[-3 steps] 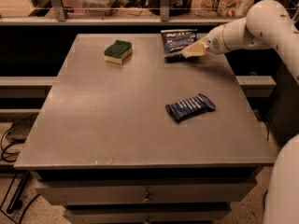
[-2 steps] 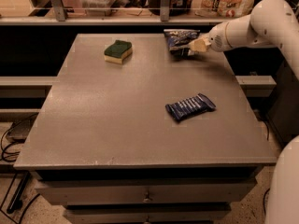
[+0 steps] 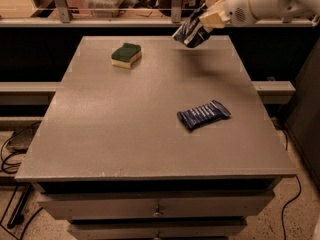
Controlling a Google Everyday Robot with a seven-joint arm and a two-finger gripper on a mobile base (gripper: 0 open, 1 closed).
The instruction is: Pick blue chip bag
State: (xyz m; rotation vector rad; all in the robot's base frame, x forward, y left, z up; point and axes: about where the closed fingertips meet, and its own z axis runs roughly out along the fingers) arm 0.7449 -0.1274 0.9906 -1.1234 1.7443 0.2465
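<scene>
The blue chip bag (image 3: 189, 30) is a glossy blue snack bag, tilted and held in the air above the far right part of the grey table (image 3: 125, 129). My gripper (image 3: 206, 22) is shut on the bag's right edge, at the end of my white arm (image 3: 260, 1) that reaches in from the upper right. The bag hangs clear of the table top.
A long narrow dark blue ribbed packet (image 3: 203, 114) lies on the table right of the middle. A green and yellow sponge (image 3: 126, 55) sits at the far left. A shelf with a glass pane (image 3: 110, 6) runs behind the table. Drawers are below the front edge.
The bag lay on the table with my gripper at its right edge; it is now lifted off the surface and tilted, and my arm has risen.
</scene>
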